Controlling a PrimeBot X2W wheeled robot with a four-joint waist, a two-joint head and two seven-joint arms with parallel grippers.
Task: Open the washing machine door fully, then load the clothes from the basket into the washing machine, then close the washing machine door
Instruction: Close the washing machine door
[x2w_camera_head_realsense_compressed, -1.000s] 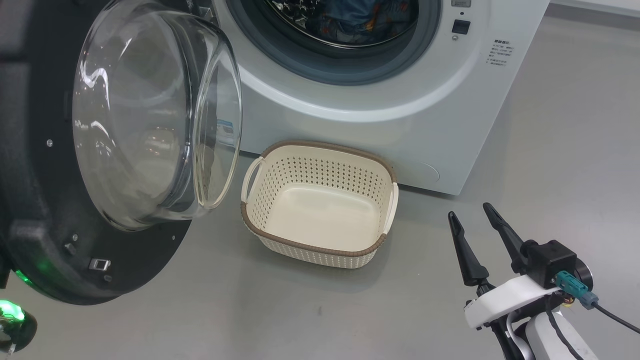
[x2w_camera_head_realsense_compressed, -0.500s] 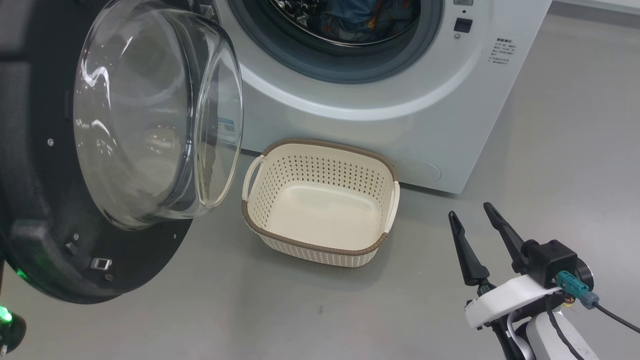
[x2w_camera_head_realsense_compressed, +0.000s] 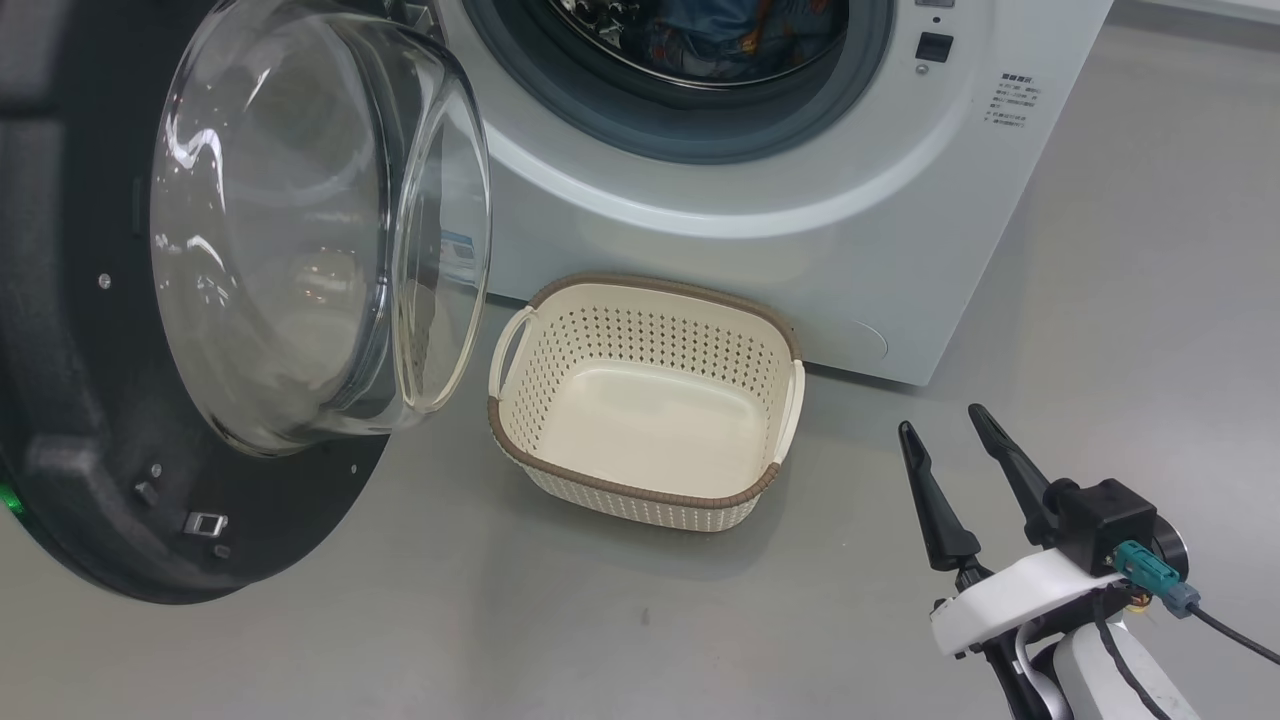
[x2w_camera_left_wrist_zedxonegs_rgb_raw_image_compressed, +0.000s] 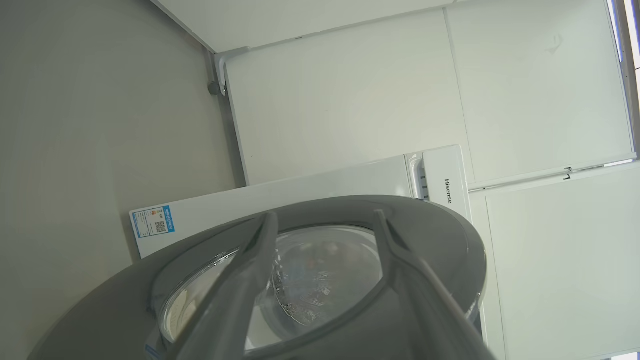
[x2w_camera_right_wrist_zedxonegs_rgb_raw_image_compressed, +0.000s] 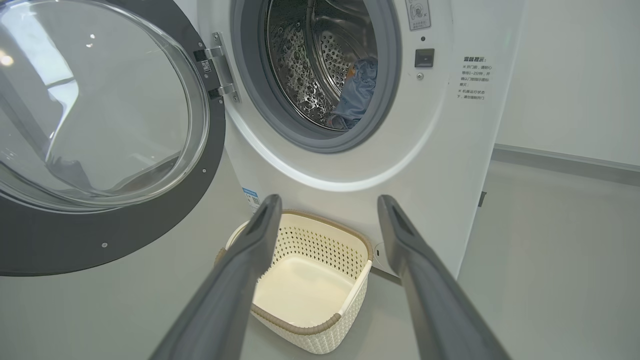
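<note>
One machine (x2w_camera_head_realsense_compressed: 760, 250) is standing with its one door (x2w_camera_head_realsense_compressed: 60, 400) hanging wide open at the left. One basket (x2w_camera_head_realsense_compressed: 640, 490) is sitting empty on the floor (x2w_camera_head_realsense_compressed: 700, 620), just before the machine. Blue clothes (x2w_camera_right_wrist_zedxonegs_rgb_raw_image_compressed: 357, 92) are lying in the drum (x2w_camera_right_wrist_zedxonegs_rgb_raw_image_compressed: 320, 60); I cannot count them. Of the two claws, the right claw (x2w_camera_head_realsense_compressed: 940, 420) is hovering low, right of the basket, spread and empty. The left claw (x2w_camera_left_wrist_zedxonegs_rgb_raw_image_compressed: 326, 215) is pointing along the door's outer face, also spread.

Head looks down; all three views share the washing machine door (x2w_camera_head_realsense_compressed: 250, 280).
</note>
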